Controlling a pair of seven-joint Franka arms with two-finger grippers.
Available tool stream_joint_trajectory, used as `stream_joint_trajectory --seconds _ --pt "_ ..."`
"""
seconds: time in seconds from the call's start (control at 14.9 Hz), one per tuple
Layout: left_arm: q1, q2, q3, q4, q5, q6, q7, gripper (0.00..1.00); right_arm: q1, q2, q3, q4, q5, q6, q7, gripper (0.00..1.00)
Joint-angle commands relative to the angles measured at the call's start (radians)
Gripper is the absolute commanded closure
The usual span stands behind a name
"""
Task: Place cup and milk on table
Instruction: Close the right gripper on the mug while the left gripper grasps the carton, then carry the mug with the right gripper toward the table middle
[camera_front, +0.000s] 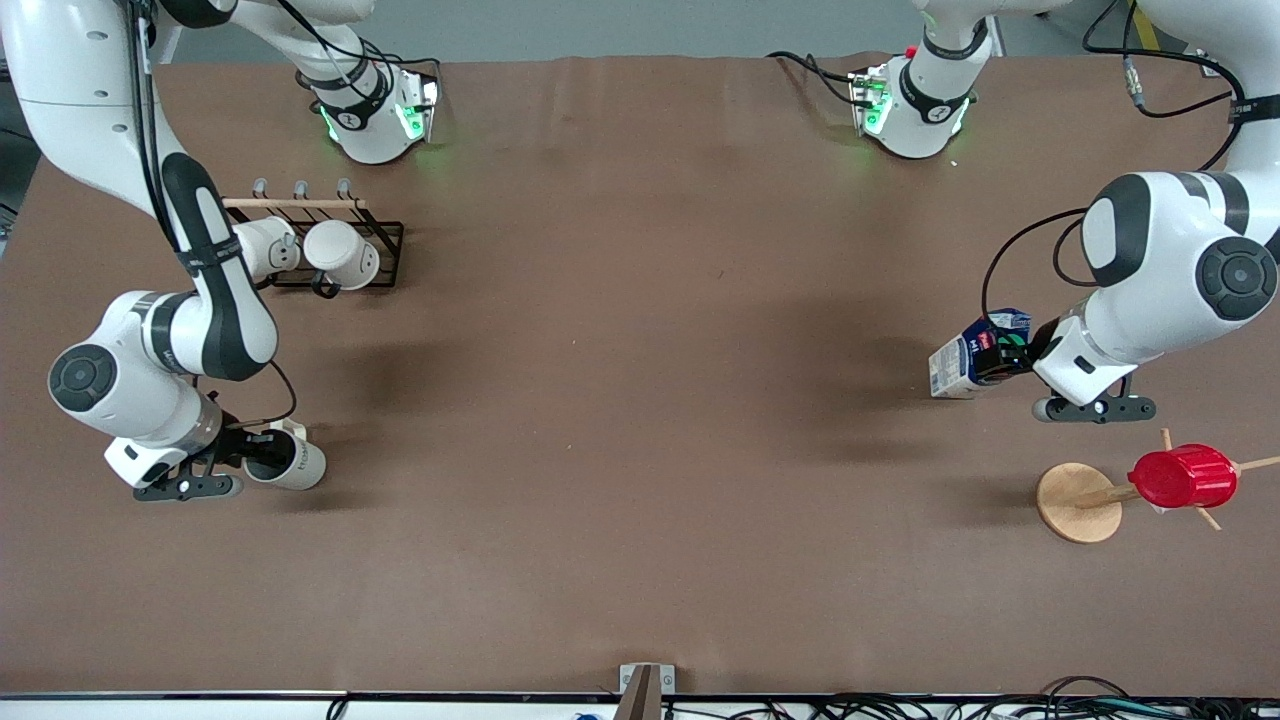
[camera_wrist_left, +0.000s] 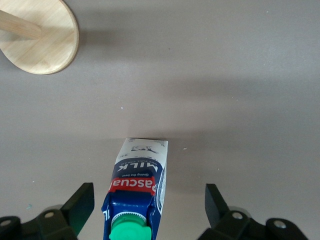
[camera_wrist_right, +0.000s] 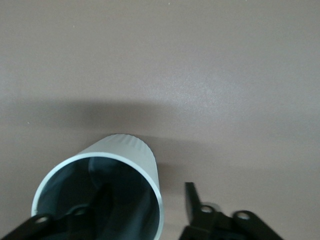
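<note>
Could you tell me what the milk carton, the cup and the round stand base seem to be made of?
The milk: likely coated paperboard, printed with folded edges, plus a plastic-looking green cap.
The cup: probably glazed ceramic, with a smooth rim and soft sheen.
The stand base: light wood, with visible grain.

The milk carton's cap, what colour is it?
Green. The round cap on the milk carton shows best in the left wrist view.

the table (camera_front: 640, 400) lies bare between a mug rack (camera_front: 330, 245) and a wooden peg stand (camera_front: 1078, 502) at its ends.
</note>
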Motion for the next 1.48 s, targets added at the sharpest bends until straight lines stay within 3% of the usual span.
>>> stream_joint_trajectory --seconds 0.0,0.13,0.47,0.87,1.27,1.34,1.41 --pt "0.012 -0.013 -0.001 -0.05 0.021 0.038 0.018 0.03 0.002 -0.013 -0.001 -0.033 -0.007 0.021 0.001 0.8" --pt "0.035 -0.022 -0.003 -0.067 0.04 0.041 0.018 0.03 0.002 -0.013 -0.001 -0.03 0.0 0.016 0.006 0.99" --pt "0.036 -0.03 -0.003 -0.1 0.056 0.041 0.018 0.04 0.006 -0.024 0.001 0.022 0.012 -0.04 0.032 1.0" --pt "0.033 -0.039 -0.014 -0.122 0.056 0.006 0.016 0.05 0.124 -0.07 0.024 0.173 0.012 -0.32 0.459 1.0" --pt "0.032 -0.048 -0.014 -0.125 0.056 -0.05 0.018 0.25 0.143 -0.067 0.306 0.217 -0.017 -0.361 0.863 1.0" --pt "0.032 -0.048 -0.014 -0.123 0.056 -0.057 0.018 0.32 0.149 -0.065 0.338 0.217 -0.023 -0.357 0.915 1.0" --pt "0.032 -0.048 -0.014 -0.123 0.056 -0.057 0.018 0.46 0.17 -0.065 0.362 0.217 -0.03 -0.357 0.967 1.0"
